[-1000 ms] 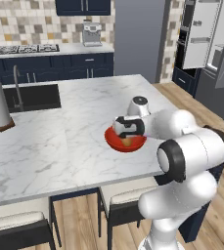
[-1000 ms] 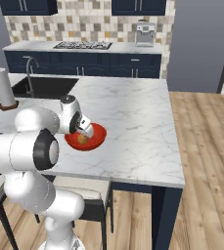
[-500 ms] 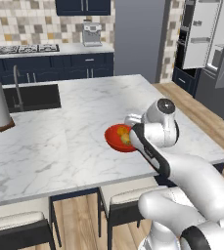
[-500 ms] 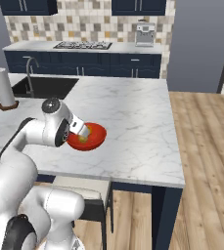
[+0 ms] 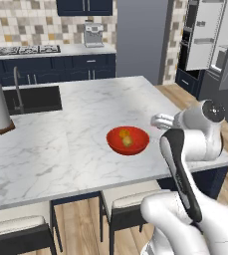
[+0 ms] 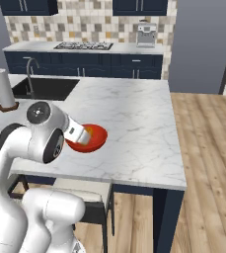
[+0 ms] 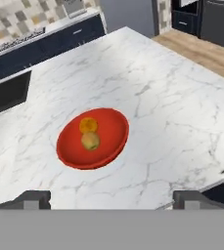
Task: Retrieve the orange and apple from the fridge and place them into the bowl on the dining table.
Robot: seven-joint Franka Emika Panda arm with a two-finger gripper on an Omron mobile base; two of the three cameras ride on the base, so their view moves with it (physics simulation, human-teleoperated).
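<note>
On the dining table (image 7: 182, 97), bowl (image 7: 111, 141) with orange (image 7: 88, 125) and apple (image 7: 90, 141) inside; fingers (image 7: 111, 199) spread wide, empty.

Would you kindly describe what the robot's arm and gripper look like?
The arm is glossy white with rounded, bulbous segments, dark grey joint bands and a dark round cap at one joint. The gripper ends in two small dark grey, blocky fingertips. No cables are visible.
</note>
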